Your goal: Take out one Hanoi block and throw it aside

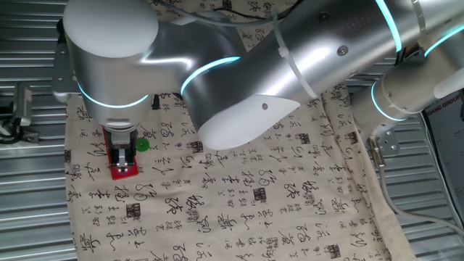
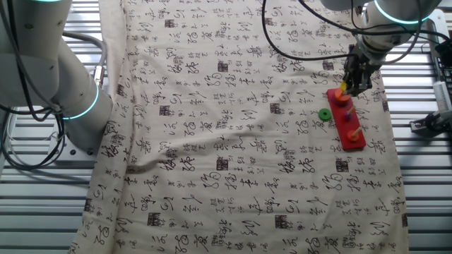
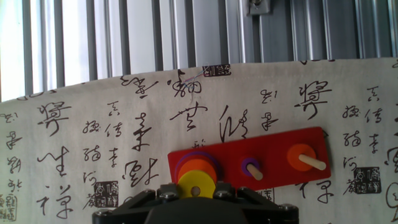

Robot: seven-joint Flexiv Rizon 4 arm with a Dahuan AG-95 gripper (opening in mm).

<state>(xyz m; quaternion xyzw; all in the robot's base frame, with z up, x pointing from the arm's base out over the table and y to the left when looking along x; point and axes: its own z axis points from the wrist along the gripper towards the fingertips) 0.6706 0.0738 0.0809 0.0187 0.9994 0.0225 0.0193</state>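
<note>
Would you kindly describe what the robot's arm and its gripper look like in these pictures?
The arm is built of thick, rounded silver-grey segments with glowing cyan rings at the joints and a white cap on one elbow. Black cables trail along it. The gripper is dark, compact, with black fingers.

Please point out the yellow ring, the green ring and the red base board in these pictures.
yellow ring [image 3: 196, 185], hand view, on its flat top face beside the hole.
green ring [image 2: 324, 114], the other fixed view, on its rim.
red base board [image 3: 273, 149], hand view, bare red surface between pegs.
</note>
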